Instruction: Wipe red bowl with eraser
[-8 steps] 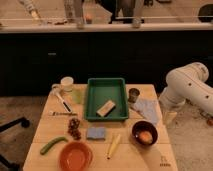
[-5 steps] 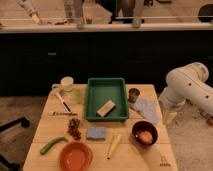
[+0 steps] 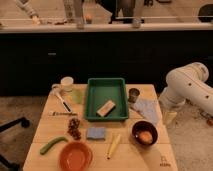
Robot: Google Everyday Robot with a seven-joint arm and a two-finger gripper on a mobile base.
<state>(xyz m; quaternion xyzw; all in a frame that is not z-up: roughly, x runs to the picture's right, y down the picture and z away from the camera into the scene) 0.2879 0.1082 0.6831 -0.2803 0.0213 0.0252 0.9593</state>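
Observation:
The red bowl (image 3: 76,156) sits at the table's near edge, left of the middle, and nothing lies in it. The eraser (image 3: 106,108), a tan block, rests slantwise on the floor of the green tray (image 3: 93,88) at the table's centre. My white arm bends in from the right. My gripper (image 3: 170,118) hangs off the table's right edge beside the pale cloth, well away from both the eraser and the bowl. It is open and holds nothing.
A blue sponge (image 3: 96,133), a banana (image 3: 113,146) and a brown bowl (image 3: 144,132) with an orange object lie in front of the tray. Grapes (image 3: 75,128), a green vegetable (image 3: 52,145), a white cup (image 3: 66,83), a metal can (image 3: 133,94) and a cloth (image 3: 146,108) are also there.

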